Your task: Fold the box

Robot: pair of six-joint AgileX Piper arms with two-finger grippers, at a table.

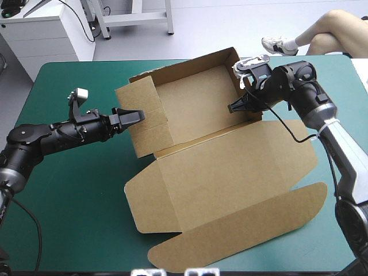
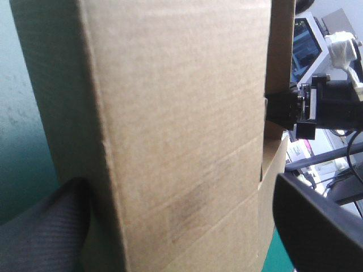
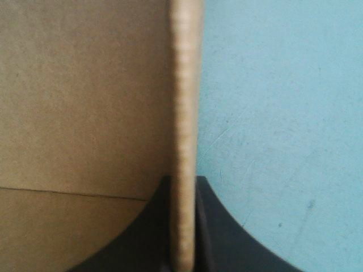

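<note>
The brown box (image 1: 195, 92) stands as an open tray at the table's far middle, walls raised. Its lid (image 1: 230, 172) lies flat toward the front. My left gripper (image 1: 133, 117) is at the tray's left wall. In the left wrist view its black fingers (image 2: 317, 226) stand apart, open, with that folded wall (image 2: 181, 124) filling the gap between them. My right gripper (image 1: 234, 107) is at the tray's right wall. In the right wrist view it (image 3: 182, 187) is all but shut, the wall's edge (image 3: 184, 113) pinched between the fingers. The left wrist view also shows the right gripper (image 2: 283, 110) past the box.
The lid's long front flap (image 1: 241, 227) reaches close to the table's front edge. Bare teal-green cover (image 1: 75, 190) lies left of the lid, and more shows beside the right wall (image 3: 283, 113).
</note>
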